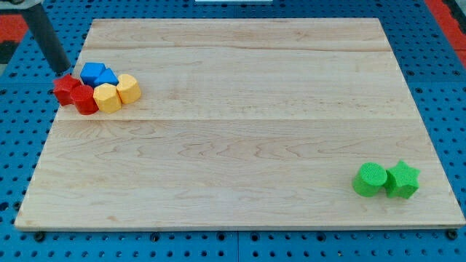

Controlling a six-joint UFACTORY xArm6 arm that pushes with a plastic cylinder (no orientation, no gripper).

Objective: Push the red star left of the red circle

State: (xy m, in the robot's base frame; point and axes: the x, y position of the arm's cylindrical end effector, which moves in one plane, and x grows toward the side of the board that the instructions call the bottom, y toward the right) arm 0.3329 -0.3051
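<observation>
Rod tip at the red star, upper-left cluster on the pale wooden tabletop (233,145).

My tip (65,73) touches the upper-left edge of the red star-shaped block (67,88), placed there, I judge, to nudge it. No gripper on this rig, only a dark rod, so nothing to open or close. Red round block (85,100) sits touching the star, at its lower right; star already mostly on its left. Two blue blocks (98,74) and two yellow blocks (116,93), shapes unclear, pack close right of the star. Green round block (370,179) and green star block (402,180) lie far off, lower right. No labels or writing readable.
</observation>
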